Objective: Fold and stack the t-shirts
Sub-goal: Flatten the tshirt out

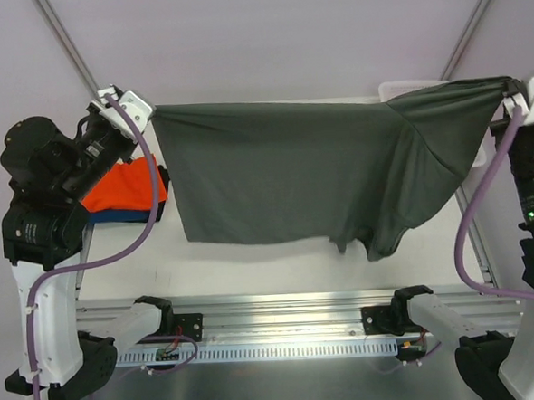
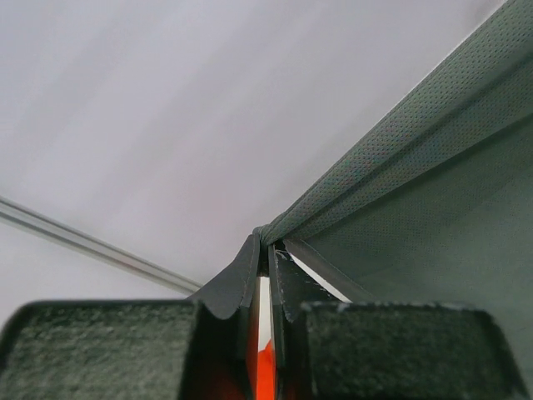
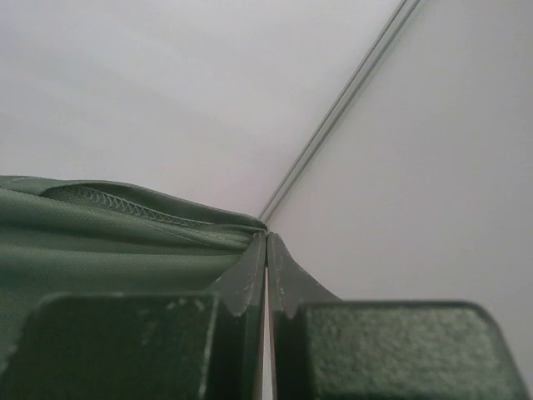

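From above, the dark grey t-shirt (image 1: 283, 172) hangs stretched in mid-air, hiding most of a white basket (image 1: 403, 88). The left arm (image 1: 52, 172) partly covers an orange t-shirt (image 1: 126, 186) lying on a blue t-shirt (image 1: 123, 214). Left wrist: the left gripper (image 2: 266, 250) is pinched tight on the grey hem. Right wrist: the right gripper (image 3: 266, 242) is likewise clamped on it.

Hanging t-shirt (image 1: 292, 171) held stretched above table (image 1: 271, 263), pinched at far-left corner by left gripper (image 1: 146, 112) and at far-right corner by right gripper (image 1: 510, 87). Folded t-shirts (image 1: 121, 186) stacked on table at left, just beside hanging t-shirt. Basket (image 1: 396, 90) partly hidden behind hanging t-shirt, far right.
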{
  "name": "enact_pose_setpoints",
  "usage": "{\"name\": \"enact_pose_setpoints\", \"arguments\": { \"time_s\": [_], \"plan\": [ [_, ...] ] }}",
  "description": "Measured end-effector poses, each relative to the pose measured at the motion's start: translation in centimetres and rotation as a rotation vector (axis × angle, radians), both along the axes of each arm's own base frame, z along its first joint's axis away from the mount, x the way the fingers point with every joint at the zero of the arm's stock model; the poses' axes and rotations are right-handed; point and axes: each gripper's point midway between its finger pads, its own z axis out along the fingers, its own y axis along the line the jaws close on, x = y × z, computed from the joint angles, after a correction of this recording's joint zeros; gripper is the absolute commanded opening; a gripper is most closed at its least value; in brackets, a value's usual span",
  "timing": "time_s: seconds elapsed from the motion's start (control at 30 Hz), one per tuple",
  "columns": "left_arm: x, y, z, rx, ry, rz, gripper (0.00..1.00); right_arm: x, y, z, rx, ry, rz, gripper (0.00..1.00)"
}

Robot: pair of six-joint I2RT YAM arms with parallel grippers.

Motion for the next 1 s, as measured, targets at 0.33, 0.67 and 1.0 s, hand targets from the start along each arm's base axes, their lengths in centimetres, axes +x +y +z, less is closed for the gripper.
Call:
{"name": "enact_pose_setpoints", "arguments": {
  "time_s": [0.33,0.67,1.0],
  "plan": [
    [6.4,-0.4,-4.8,0.088,0.104,0.042,0.0,10.0,0.7,-5.7,-0.118,0.205,-0.039,0.0],
    [21.5,1.1,-23.2,0.228,0.498,0.095,0.0,27.6,1.7,-23.9,-0.183,0.643,-0.019,0.01],
    [29.0,2.0,-36.2,0.295,0.718,0.08,0.0,38.6,2.7,-38.0,-0.21,0.911,-0.01,0.01]
  ]
}}
